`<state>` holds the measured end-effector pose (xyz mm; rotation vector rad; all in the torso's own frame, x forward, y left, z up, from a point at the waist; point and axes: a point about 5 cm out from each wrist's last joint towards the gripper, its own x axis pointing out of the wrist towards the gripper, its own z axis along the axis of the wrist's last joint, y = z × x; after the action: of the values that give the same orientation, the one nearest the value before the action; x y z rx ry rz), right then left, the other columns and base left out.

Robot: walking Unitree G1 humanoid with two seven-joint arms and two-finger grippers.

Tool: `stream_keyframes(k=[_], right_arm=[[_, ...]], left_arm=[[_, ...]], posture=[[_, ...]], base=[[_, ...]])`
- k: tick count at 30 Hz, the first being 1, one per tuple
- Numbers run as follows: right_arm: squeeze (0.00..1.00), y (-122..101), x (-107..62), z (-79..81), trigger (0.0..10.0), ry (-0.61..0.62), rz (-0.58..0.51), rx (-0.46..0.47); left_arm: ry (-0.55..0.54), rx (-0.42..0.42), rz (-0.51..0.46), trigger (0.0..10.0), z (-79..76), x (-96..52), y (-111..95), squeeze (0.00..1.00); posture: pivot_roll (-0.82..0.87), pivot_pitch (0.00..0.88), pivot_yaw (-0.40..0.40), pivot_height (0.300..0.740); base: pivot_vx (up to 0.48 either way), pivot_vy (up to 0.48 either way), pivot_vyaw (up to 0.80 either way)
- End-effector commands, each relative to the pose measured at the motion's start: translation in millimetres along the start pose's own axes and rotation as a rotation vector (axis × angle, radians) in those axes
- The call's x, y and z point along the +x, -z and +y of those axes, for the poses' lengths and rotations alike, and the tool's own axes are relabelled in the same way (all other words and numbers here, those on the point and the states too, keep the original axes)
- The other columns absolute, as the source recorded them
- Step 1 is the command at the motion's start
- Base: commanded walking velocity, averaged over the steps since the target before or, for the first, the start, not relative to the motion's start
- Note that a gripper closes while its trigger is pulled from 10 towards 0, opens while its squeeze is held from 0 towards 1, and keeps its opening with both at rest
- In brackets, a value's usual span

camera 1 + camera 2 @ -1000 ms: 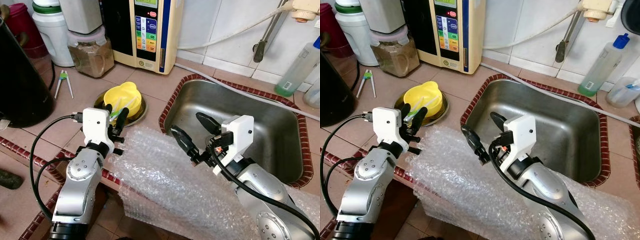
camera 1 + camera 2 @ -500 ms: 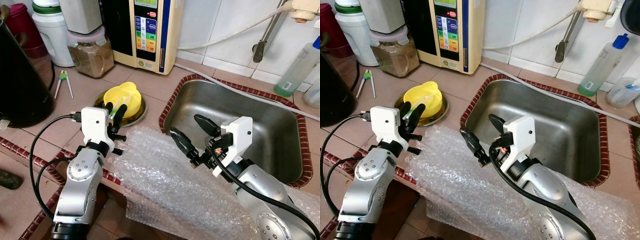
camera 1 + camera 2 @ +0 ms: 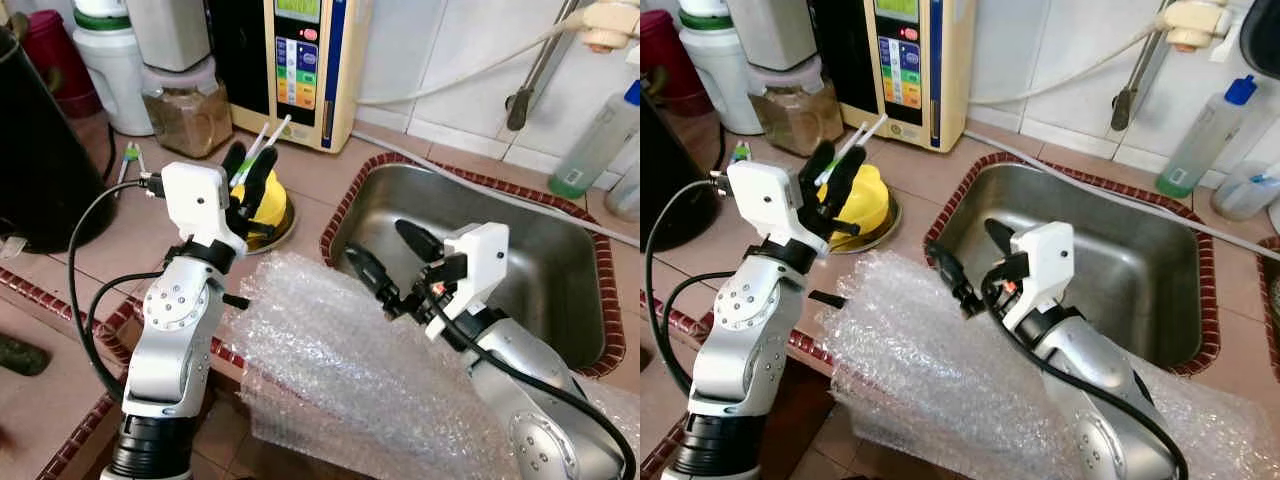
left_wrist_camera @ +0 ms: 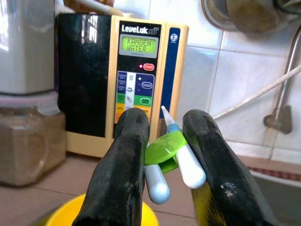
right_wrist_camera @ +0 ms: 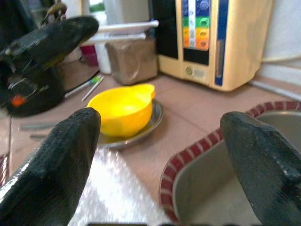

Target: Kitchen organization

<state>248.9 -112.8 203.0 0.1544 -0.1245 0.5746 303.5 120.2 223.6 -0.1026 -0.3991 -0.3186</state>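
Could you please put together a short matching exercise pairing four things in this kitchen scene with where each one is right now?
Things:
1. training chopsticks
2. yellow bowl
3. bubble wrap
4. right gripper

Places:
A. spread over the counter's front edge
B. open, above the sink's near-left rim
C. clamped between the left gripper's fingers
D. on a metal plate left of the sink

Pairs: 1-C, 2-D, 3-A, 4-B
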Motion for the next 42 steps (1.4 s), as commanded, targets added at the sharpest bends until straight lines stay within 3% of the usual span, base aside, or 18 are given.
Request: stream_keyframes(k=[1, 2, 3, 4, 5, 7, 8, 9, 14, 15, 17, 18, 20, 25, 30, 35, 36, 42], right_arm=[[0.00, -1.2, 1.3, -5.8, 10.0, 0.042, -0.016, 0.012], [0.00, -2.6, 2.9, -7.8, 10.0, 0.066, -0.030, 0.025], [0.00, -3.1, 3.5, -8.4, 10.0, 0.074, -0.034, 0.028], [0.00, -4.3, 4.6, -9.2, 10.0, 0.089, -0.044, 0.037], [0.00, -4.6, 5.1, -9.6, 10.0, 0.094, -0.048, 0.040], [0.00, -5.5, 6.5, -12.6, 10.0, 0.128, -0.058, 0.043], [0.00, -7.3, 8.1, -15.7, 10.0, 0.158, -0.082, 0.095], [0.00, -8.2, 8.7, -16.8, 10.0, 0.167, -0.092, 0.119], [0.00, -13.6, 12.4, -19.0, 10.0, 0.192, -0.146, 0.240], [0.00, -15.3, 15.0, -18.7, 10.0, 0.195, -0.174, 0.332], [0.00, -15.8, 17.0, -17.5, 10.0, 0.188, -0.188, 0.399], [0.00, -15.7, 19.0, -14.5, 10.0, 0.156, -0.194, 0.456], [0.00, -15.6, 19.9, -13.4, 10.0, 0.147, -0.197, 0.479], [0.00, -14.6, 29.1, -10.6, 10.0, 0.144, -0.221, 0.677], [0.00, -16.0, 39.6, -11.8, 10.0, 0.149, -0.225, 0.791], [0.00, -16.6, 45.5, -11.0, 10.0, 0.139, -0.215, 0.834], [0.00, -15.7, 50.8, -9.7, 0.0, 0.130, -0.204, 0.855], [0.00, -15.3, 58.0, -12.4, 0.0, 0.140, -0.209, 0.856]], left_arm=[[0.033, -0.067, -0.023, 0.0, -3.5, 4.9, -8.7, 0.00], [0.075, -0.144, -0.019, 0.0, -8.7, 7.8, -10.5, 0.00], [0.093, -0.171, -0.014, 0.0, -10.7, 8.4, -10.5, 0.00], [0.121, -0.263, 0.012, 0.0, -15.2, 8.4, -7.3, 0.00], [0.126, -0.297, 0.022, 0.0, -16.6, 8.2, -6.1, 0.00], [0.099, -0.445, 0.066, 0.0, -17.4, 7.4, 0.5, 0.00], [0.085, -0.567, 0.092, 0.0, -19.2, 6.4, 5.6, 0.00], [0.099, -0.601, 0.100, 0.0, -21.6, 6.0, 6.4, 0.00], [0.194, -0.581, 0.110, 0.0, -33.8, 4.2, 5.1, 0.00], [0.219, -0.607, 0.127, 0.0, -39.9, 2.6, 6.7, 0.00], [0.240, -0.628, 0.142, 0.0, -44.0, 1.2, 7.6, 0.00], [0.265, -0.681, 0.167, 0.0, -48.9, -0.5, 8.8, 0.00], [0.273, -0.694, 0.173, 0.0, -50.1, -0.8, 9.0, 0.00], [0.396, -0.605, 0.175, 0.0, -60.0, -2.1, 3.7, 0.00], [0.466, -0.585, 0.195, 0.0, -67.2, -5.6, 3.8, 0.00], [0.486, -0.584, 0.201, 0.0, -68.7, -6.8, 3.5, 0.00], [0.496, -0.581, 0.203, 0.0, -69.8, -7.7, 3.9, 0.00], [0.501, -0.584, 0.209, 0.0, -70.1, -9.1, 5.0, 0.00]], posture=[[0.01, 0.073, -0.043, 0.740], [0.01, 0.075, -0.043, 0.740], [0.01, 0.076, -0.043, 0.740], [0.01, 0.076, -0.043, 0.740], [0.01, 0.076, -0.043, 0.740], [0.01, 0.075, -0.042, 0.740], [0.00, 0.076, -0.040, 0.740], [0.00, 0.076, -0.040, 0.740], [0.00, 0.075, -0.042, 0.740], [0.00, 0.074, -0.043, 0.740], [0.00, 0.074, -0.042, 0.740], [0.00, 0.073, -0.043, 0.740], [0.00, 0.074, -0.043, 0.740], [0.01, 0.073, -0.043, 0.740], [0.01, 0.074, -0.038, 0.740], [0.01, 0.076, -0.039, 0.740], [0.01, 0.078, -0.042, 0.740], [0.01, 0.082, -0.043, 0.740]], base=[[0.000, 0.000, 0.00], [0.000, 0.000, 0.00], [0.000, 0.000, 0.00], [0.000, 0.000, 0.00], [0.000, 0.000, 0.00], [0.000, 0.000, 0.00], [0.000, 0.000, 0.00], [0.000, 0.000, 0.00], [0.000, 0.000, 0.00], [0.000, 0.000, 0.00], [0.000, 0.000, 0.00], [0.000, 0.000, 0.00], [0.000, 0.000, 0.00], [0.000, 0.000, 0.00], [0.000, 0.000, 0.00], [0.000, 0.000, 0.00], [0.000, 0.000, 0.00], [0.000, 0.000, 0.00]])
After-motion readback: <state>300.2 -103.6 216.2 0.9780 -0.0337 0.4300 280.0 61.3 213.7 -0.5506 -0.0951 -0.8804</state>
